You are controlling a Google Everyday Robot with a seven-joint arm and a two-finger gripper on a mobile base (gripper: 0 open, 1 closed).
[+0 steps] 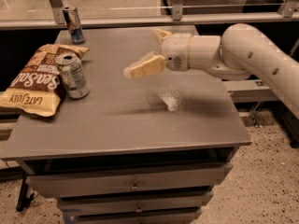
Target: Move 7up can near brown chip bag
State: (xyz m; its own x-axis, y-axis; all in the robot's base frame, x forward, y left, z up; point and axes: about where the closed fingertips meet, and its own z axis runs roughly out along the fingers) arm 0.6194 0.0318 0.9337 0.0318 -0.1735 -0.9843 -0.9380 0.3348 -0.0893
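Observation:
The 7up can (73, 76), silver-white with green markings, stands upright on the grey table (140, 120) at the left, touching the right edge of the brown chip bag (35, 80). The bag lies flat with white "Sea Salt" lettering. My gripper (145, 50) is open and empty, hovering above the table's middle, well to the right of the can. One tan finger (145, 66) points left toward the can; the other finger (162, 33) sticks up behind.
A slimmer blue-and-silver can (73, 24) stands at the table's back left corner. Metal rails and a glass partition run behind the table. Drawers (135, 186) sit below the tabletop. My white arm (252, 55) reaches in from the right.

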